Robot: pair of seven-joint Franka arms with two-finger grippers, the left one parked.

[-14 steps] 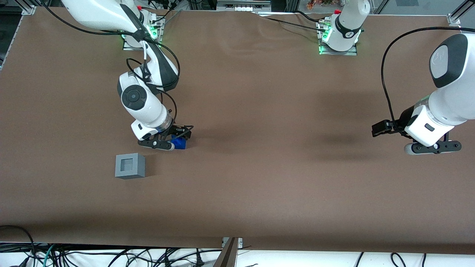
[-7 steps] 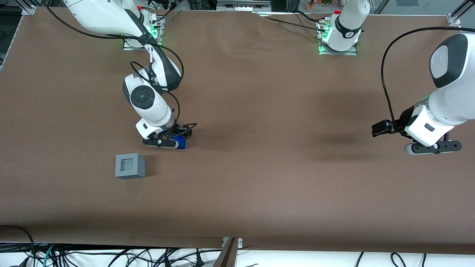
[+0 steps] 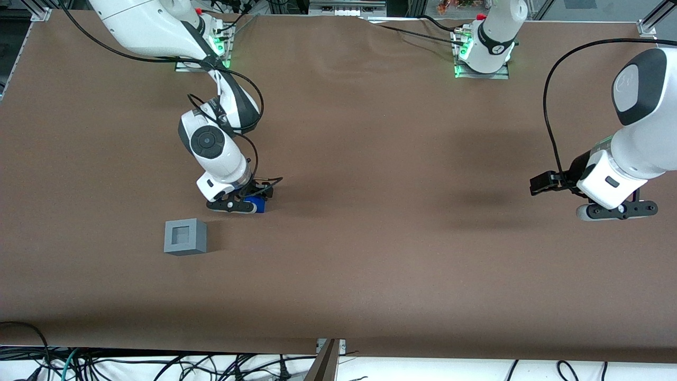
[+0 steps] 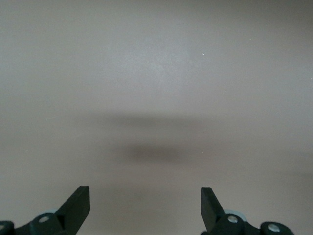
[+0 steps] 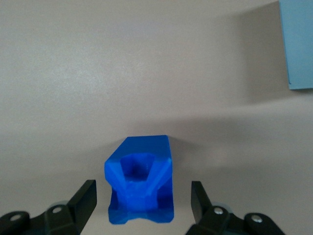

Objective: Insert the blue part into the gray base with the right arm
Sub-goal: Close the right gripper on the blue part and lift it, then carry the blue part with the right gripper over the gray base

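Note:
The blue part lies on the brown table, mostly covered by my right arm's gripper in the front view. In the right wrist view the blue part sits between the two black fingers of the open gripper, with a gap on each side. The gray base stands on the table nearer to the front camera than the gripper, a short way off. Its square recess faces up. One edge of it shows in the right wrist view.
The table is covered with brown material. The arm mounts with green lights stand at the table's edge farthest from the front camera. Cables hang below the near edge.
My right gripper has moved toward the blue part and lower, so that it now straddles the part. The gray base and the blue part have not moved.

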